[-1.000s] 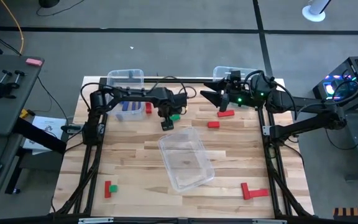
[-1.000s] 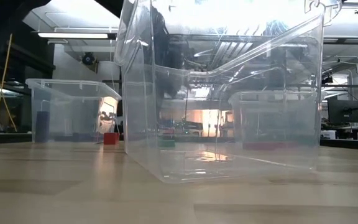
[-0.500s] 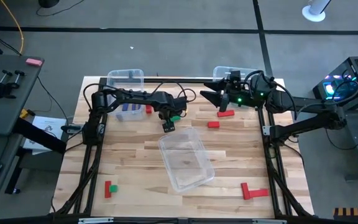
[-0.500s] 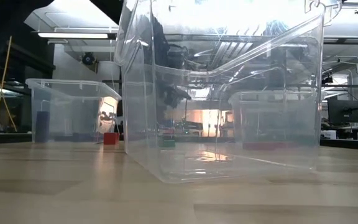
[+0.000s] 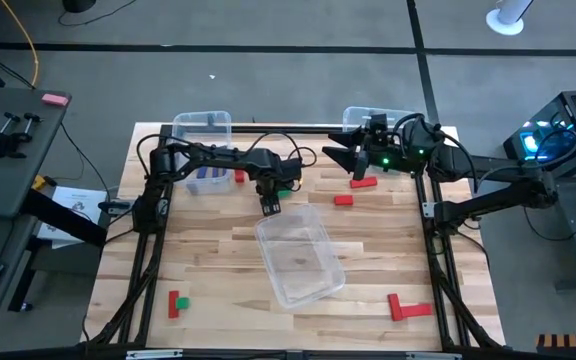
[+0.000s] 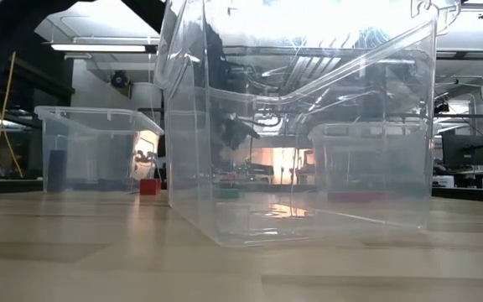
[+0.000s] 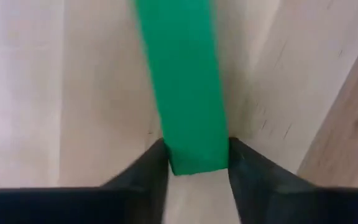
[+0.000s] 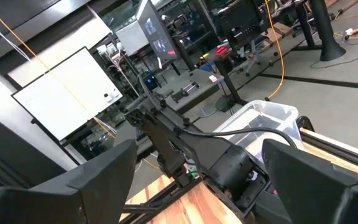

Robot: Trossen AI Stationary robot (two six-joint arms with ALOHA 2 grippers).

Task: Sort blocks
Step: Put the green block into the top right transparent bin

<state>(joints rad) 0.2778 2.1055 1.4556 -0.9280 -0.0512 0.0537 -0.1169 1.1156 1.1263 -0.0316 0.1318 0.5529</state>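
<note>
The left gripper has just closed its jaws from wide open onto the long green rectangular block, lying on the wooden table beside the middle clear plastic bin. Lifting it comes next. The right gripper waits open.

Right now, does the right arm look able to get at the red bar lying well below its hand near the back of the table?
Probably yes. The right hand is held open well above that red bar, with bare table around it. The left hand is busy on the green bar, off to the side.
</note>
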